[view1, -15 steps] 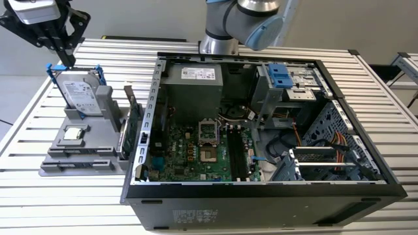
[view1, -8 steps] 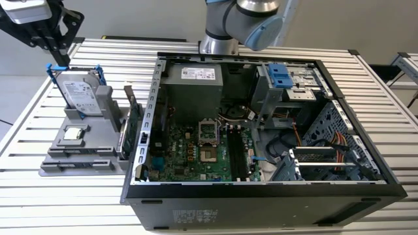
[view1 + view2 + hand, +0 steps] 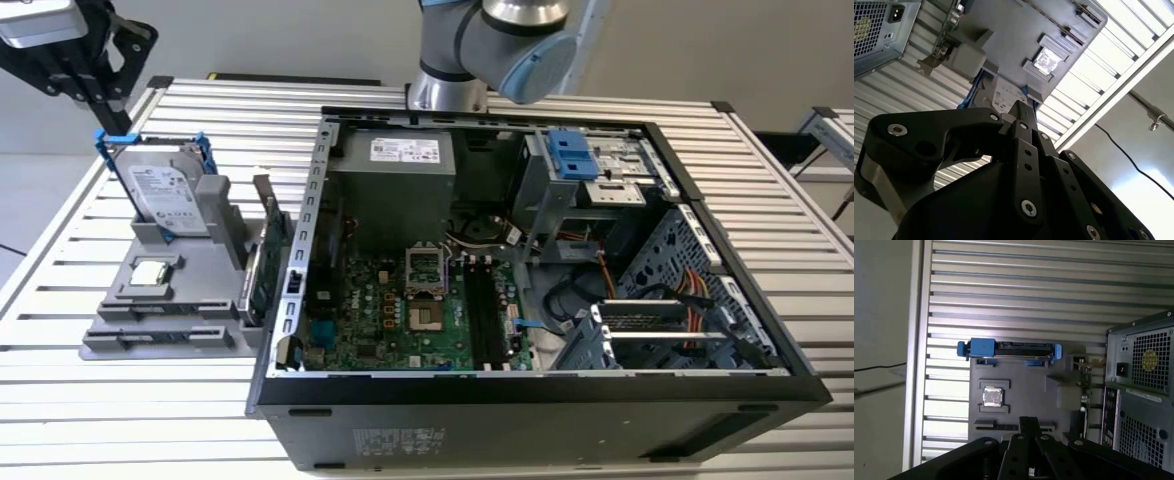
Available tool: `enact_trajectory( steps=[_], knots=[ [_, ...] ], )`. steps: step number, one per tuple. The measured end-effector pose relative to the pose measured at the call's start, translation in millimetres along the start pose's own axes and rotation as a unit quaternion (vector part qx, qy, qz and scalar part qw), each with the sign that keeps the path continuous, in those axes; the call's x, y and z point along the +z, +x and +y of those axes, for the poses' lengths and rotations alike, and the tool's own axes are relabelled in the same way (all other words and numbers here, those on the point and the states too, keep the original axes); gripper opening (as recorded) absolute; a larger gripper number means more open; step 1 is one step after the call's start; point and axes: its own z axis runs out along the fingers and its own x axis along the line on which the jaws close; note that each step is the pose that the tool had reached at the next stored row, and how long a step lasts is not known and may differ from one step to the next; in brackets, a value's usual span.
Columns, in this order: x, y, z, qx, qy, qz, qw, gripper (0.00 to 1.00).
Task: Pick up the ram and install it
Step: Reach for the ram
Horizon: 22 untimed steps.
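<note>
Slats of silver metal make the table (image 3: 80, 400) under the gray holder (image 3: 200, 345). Pale floor and a black cable (image 3: 1114, 145) lie farther out. An open computer case (image 3: 534, 420) stands just beside the holder. The ram (image 3: 991, 426) looks like a thin dark strip in the holder's long slot. Above the holder hangs the gripper (image 3: 110, 112), pinched together and holding nothing.

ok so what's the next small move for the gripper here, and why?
Probably shift the gripper along the gray holder, away from the blue-framed hard drive and past the processor chip, before lowering. It hangs above the drive end, while what looks like the ram sits in the slot at the opposite end.
</note>
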Motion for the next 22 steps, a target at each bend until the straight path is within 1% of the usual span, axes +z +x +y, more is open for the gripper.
enact_trajectory(
  steps=[13, 18, 22],
  knots=[
    [0.5, 0.2, -0.8, 0.0, 0.0, 0.0002, 1.0, 0.0],
    [0.6, 0.3, -3.8, 0.0, -0.0001, 0.0012, 1.0, 0.0],
    [0.5, 0.5, -7.6, 0.0, -0.0001, 0.0025, 1.0, 0.0]
  ],
)
